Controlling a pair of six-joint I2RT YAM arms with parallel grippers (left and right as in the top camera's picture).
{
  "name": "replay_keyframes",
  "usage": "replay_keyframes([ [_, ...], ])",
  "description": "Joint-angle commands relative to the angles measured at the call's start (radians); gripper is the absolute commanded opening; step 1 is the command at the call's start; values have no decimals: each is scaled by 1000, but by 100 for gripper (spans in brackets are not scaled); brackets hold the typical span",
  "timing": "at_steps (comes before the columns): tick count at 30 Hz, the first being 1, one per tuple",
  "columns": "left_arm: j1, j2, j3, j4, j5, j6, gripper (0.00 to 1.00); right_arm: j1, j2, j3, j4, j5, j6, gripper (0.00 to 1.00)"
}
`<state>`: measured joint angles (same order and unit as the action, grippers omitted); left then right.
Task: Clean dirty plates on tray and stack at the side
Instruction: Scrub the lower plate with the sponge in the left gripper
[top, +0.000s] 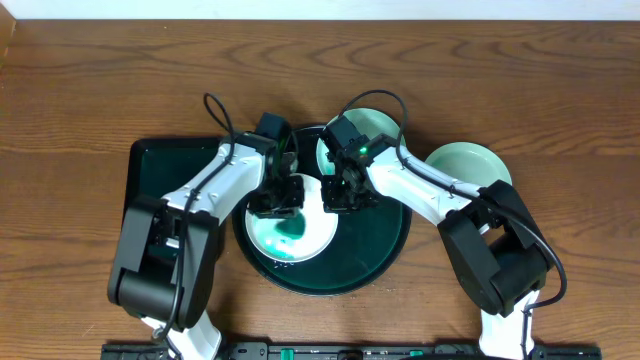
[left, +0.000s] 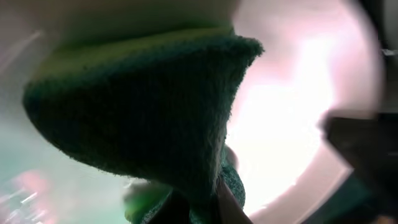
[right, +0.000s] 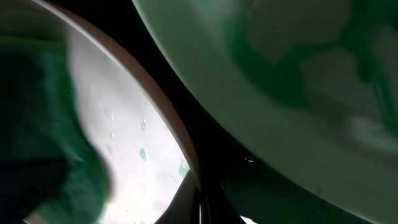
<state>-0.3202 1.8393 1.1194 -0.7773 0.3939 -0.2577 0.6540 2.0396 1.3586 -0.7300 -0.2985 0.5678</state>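
The round dark tray (top: 378, 240) sits mid-table. A white plate (top: 310, 225) with a green smear lies on its left half. My left gripper (top: 277, 197) is shut on a green sponge (left: 143, 112) pressed onto this plate (left: 298, 93). My right gripper (top: 345, 190) is shut on the plate's right rim (right: 140, 124); its fingers (right: 202, 202) pinch the edge. A second pale-mint plate (top: 378, 128) with green smears (right: 280, 74) lies at the tray's far edge. A third plate (top: 470, 165) sits on the table to the right of the tray.
A black rectangular tray (top: 160, 170) lies left of the round tray, partly under my left arm. The wooden table (top: 100, 80) extends behind and to both sides.
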Motion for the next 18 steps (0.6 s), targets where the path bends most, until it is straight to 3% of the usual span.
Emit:
replay_keyframes([
  [1,-4,32,-19,18,123,60,7,0,27,13,8,-18,-8,1],
  [8,36,31,-15,-175,-233,-11,7,0,27,13,9,-18,-8,1],
  [10,45,31,-15,-205,-264,-26,7,0,27,13,9,-22,-8,1],
  [12,46,31,-15,-209,-246,-40,7,0,27,13,8,-22,-8,1],
  [18,16,31,-15,-139,85,39,7,0,27,13,8,-21,-12,1],
])
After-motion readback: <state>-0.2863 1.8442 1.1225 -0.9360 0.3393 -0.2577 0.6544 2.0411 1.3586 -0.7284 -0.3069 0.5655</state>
